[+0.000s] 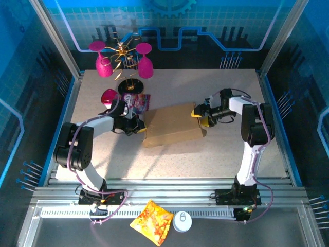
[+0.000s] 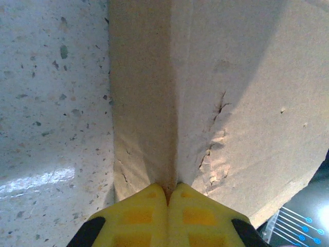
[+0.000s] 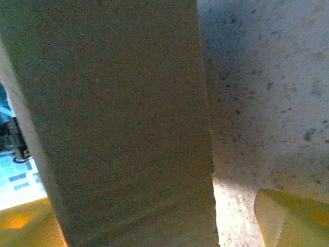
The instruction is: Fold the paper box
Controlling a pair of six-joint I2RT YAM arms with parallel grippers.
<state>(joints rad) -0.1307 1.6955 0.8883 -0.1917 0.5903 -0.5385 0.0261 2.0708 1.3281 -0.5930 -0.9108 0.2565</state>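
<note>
The box (image 1: 172,126) lies in the middle of the desk (image 1: 221,154), between the arms; the left hand (image 2: 167,191) is pinched tight on its left fold, probably to anchor it; the right hand (image 1: 201,116) gapes wide astride the right flap, gripping nothing.

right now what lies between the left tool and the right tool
The brown corrugated cardboard box fills that stretch in the top view: the left tool is shut on its left edge, the open right tool straddles its right edge.
</note>
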